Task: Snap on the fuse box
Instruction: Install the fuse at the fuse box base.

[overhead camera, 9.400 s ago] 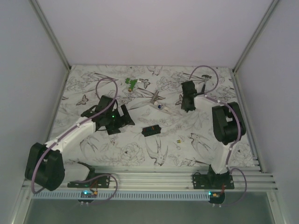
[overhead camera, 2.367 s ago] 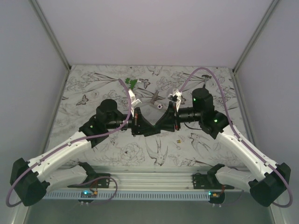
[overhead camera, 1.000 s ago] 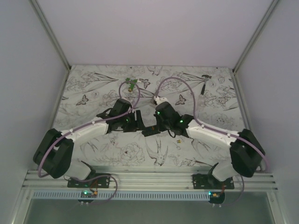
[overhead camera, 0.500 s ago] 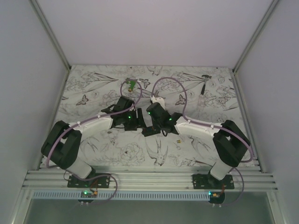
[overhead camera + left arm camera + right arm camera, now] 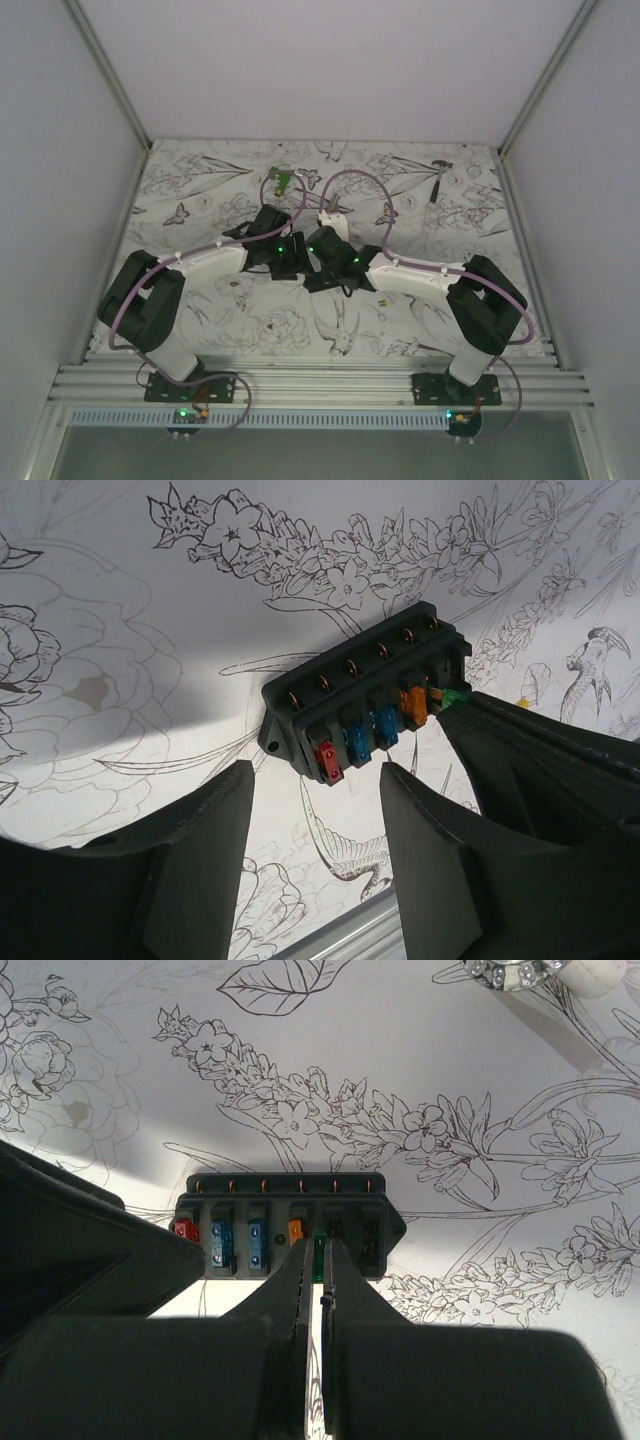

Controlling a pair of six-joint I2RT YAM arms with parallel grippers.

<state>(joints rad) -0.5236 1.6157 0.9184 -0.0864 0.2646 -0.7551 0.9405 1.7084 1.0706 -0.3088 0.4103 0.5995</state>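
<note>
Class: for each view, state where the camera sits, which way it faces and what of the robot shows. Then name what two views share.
Top external: above and behind the bases, looking down at the table; the left arm and right arm meet over the fuse box.
Left wrist: on the left arm, facing down past its open left tool.
Right wrist: on the right arm, facing down along the right tool, shut on a green fuse.
Shared: both wrist views show the fuse box and the other tool.
</note>
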